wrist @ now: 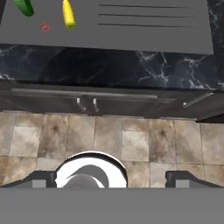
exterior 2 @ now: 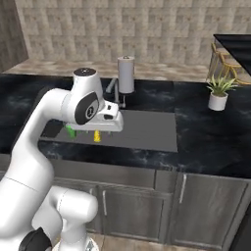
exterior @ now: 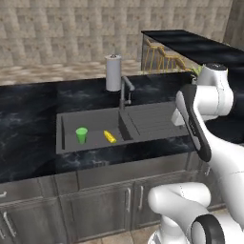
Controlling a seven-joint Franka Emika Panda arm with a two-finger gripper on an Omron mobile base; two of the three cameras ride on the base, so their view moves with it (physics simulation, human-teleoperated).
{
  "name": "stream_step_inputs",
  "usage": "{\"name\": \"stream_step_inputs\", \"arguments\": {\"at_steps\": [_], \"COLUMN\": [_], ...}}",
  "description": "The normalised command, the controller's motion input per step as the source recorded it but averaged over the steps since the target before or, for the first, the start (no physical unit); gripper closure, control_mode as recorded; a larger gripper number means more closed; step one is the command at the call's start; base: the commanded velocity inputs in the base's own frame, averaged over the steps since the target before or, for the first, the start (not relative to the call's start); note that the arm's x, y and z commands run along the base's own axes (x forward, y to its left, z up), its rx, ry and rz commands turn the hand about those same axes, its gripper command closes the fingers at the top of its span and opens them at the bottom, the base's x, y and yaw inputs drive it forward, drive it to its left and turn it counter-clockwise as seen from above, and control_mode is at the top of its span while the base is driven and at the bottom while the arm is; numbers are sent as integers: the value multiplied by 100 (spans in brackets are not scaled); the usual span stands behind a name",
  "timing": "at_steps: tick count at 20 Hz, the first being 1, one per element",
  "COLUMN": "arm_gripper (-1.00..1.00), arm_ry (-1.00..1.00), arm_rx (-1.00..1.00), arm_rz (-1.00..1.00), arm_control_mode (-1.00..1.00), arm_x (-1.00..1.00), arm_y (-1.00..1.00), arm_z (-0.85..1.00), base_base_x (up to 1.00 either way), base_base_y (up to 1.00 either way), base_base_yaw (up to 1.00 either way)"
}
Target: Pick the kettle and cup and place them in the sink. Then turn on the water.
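Hand view: your fingers (wrist: 112, 179) stand apart, empty, facing floor; cup (exterior: 81, 135) (already delivered) sits inside the sink (exterior: 95, 123).

My arm (exterior: 209, 138) is glossy white with rounded links, dark bands at the joints, and a black strip along one link. My tool's (wrist: 112, 179) fingertips are dark.

The cup (exterior: 81, 135), a small bright green tumbler without a handle, stands upright inside the sink (exterior: 95, 123), toward the basin's left end. The sink is a grey rectangular basin sunk into black marble, with a ribbed drainboard on its right side and a slim grey curved faucet at its back edge, between the basin and the drainboard.
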Motion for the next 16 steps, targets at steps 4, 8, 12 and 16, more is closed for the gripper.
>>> {"name": "stream_step_inputs", "arguments": {"at_steps": [4, 8, 12, 16], "arm_gripper": [-100, -100, -100, -100], "arm_ry": [0, 0, 0, 0], "arm_rx": [0, 0, 0, 0], "arm_rz": [0, 0, 0, 0], "arm_control_mode": [100, 100, 100, 100], "arm_x": [0, 0, 0, 0], "arm_y": [0, 0, 0, 0], "arm_z": [0, 0, 0, 0], "base_base_x": [-2, -2, -6, -14], "base_base_y": [-100, -100, -100, -100], "base_base_yaw": [-1, -1, 0, 0]}}
